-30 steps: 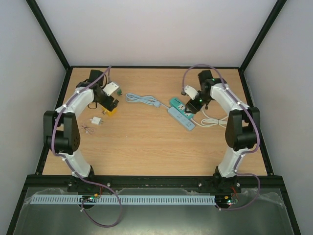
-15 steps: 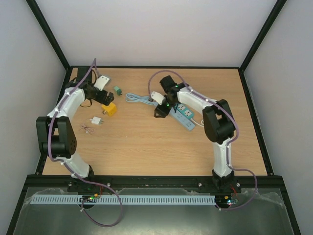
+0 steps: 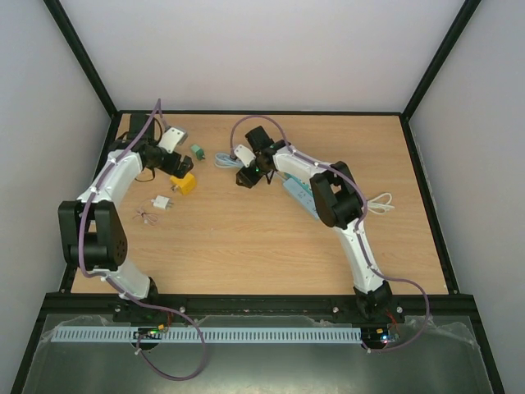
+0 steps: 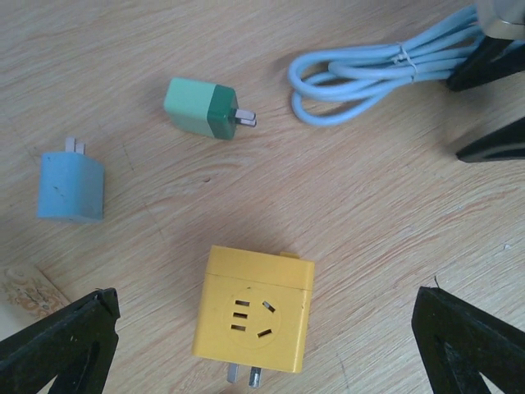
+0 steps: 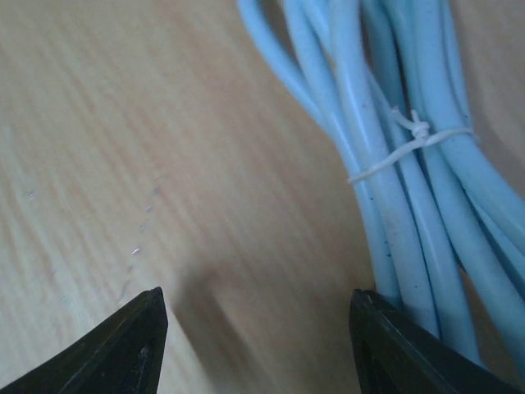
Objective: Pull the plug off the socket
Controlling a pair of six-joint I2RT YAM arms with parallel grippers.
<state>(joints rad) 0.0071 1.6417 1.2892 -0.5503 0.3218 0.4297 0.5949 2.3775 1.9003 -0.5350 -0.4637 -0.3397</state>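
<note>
- Power strip (image 3: 294, 192) lies on the desk (image 3: 246, 246), partly hidden by the right arm (image 3: 335, 199)
- Left hand (image 4: 262, 328) spread wide above a yellow adapter (image 4: 250, 287)
- Right hand (image 5: 258, 328) spread wide, just beside the tied blue cable (image 5: 410, 205)

Coils of pale blue cable (image 5: 394, 205), bound by a thin white tie (image 5: 410, 139), lie on the wooden desk (image 5: 123, 123). The right gripper (image 5: 258, 345) is spread wide, one dark fingertip (image 5: 402, 349) against the cable.

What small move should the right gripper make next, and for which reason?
Probably shift the right gripper sideways toward the blue cable bundle: its jaws are open, but the gap sits mostly over the bare table, with the bundle at one finger only.
</note>
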